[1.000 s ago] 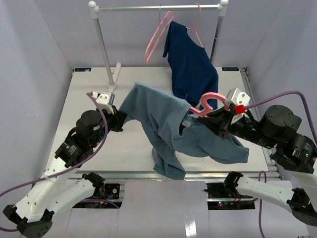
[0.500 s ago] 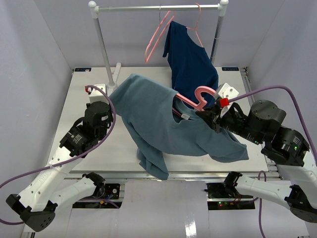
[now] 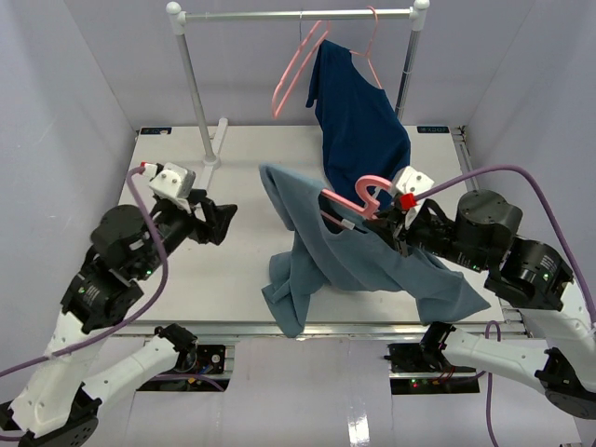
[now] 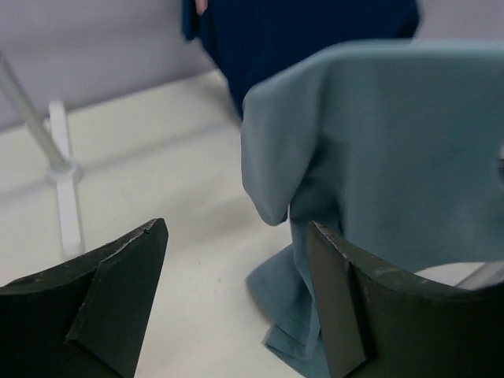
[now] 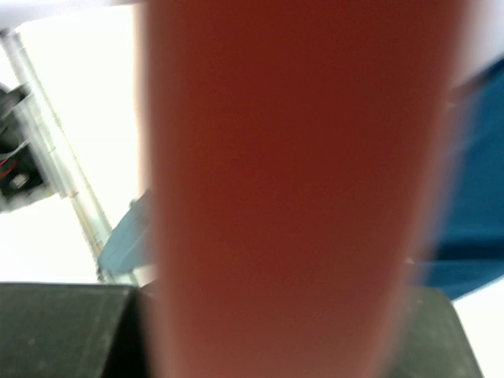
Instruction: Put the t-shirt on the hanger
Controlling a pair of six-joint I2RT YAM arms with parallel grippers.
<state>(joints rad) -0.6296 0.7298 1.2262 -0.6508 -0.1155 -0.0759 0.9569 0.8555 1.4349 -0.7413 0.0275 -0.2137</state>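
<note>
**T-shirt draped on hanger held by right arm**

At the near side of the table (image 3: 233,279), the lower folds of the t-shirt (image 3: 345,256) are seen hanging above the surface. Its upper part is carried on the hanger (image 3: 365,194), which is raised above the table right of centre. The hanger is clamped near its hook by the closed right gripper (image 3: 393,226). To the left, the left gripper (image 3: 216,220) is held with its fingers (image 4: 118,307) spread wide, holding nothing and apart from the cloth. Farther back, a navy shirt (image 3: 363,121) and a spare pink hanger (image 3: 296,70) are hung from the rack (image 3: 298,15).
</note>
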